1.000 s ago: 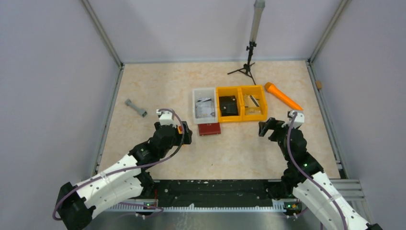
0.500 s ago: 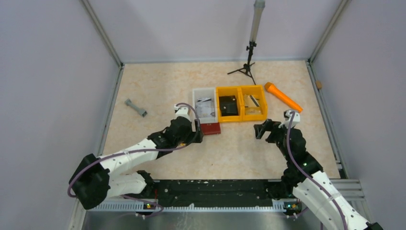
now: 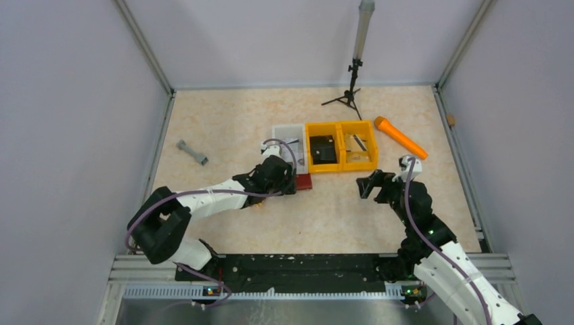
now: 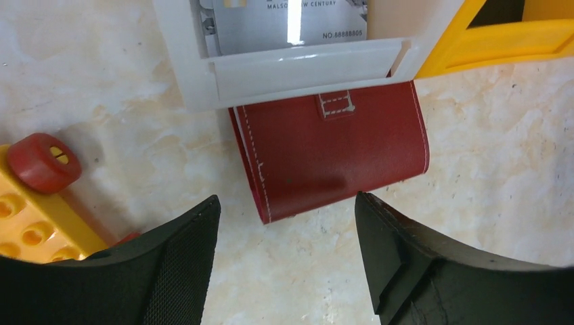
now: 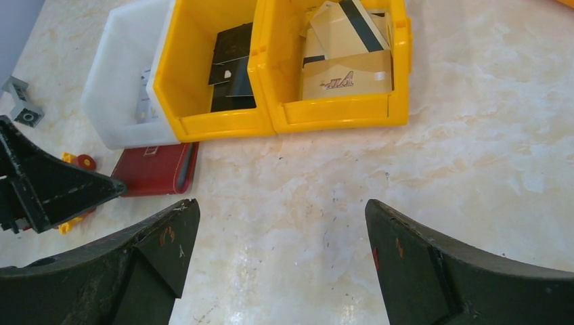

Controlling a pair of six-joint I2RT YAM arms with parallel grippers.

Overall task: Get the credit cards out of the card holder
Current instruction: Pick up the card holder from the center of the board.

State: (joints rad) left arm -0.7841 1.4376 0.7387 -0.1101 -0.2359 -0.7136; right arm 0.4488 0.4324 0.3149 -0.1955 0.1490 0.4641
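The maroon card holder (image 4: pixel 332 152) lies shut on the table against the front of the white bin (image 4: pixel 298 68), its strap tab toward the bin. It also shows in the top view (image 3: pixel 302 181) and in the right wrist view (image 5: pixel 156 169). My left gripper (image 4: pixel 288 257) is open and empty, just short of the holder's near edge; in the top view it is at the holder's left side (image 3: pixel 290 181). My right gripper (image 5: pixel 281 261) is open and empty over bare table to the right (image 3: pixel 365 183). No cards show in the shut holder. Cards lie in the white bin (image 4: pixel 291 24) and the right yellow bin (image 5: pixel 345 47).
Two joined yellow bins (image 3: pixel 340 165) stand right of the white bin (image 3: pixel 277 149); the left one holds a black square object (image 3: pixel 323 149). A red-and-yellow toy block (image 4: pixel 37 196) lies left of the holder. An orange cone (image 3: pixel 399 135), a grey piece (image 3: pixel 191 152) and a tripod (image 3: pixel 348 91) stand farther off.
My left arm has stretched forward and right, bringing its open gripper from over the toy block up to the card holder. My right gripper has drifted slightly left.
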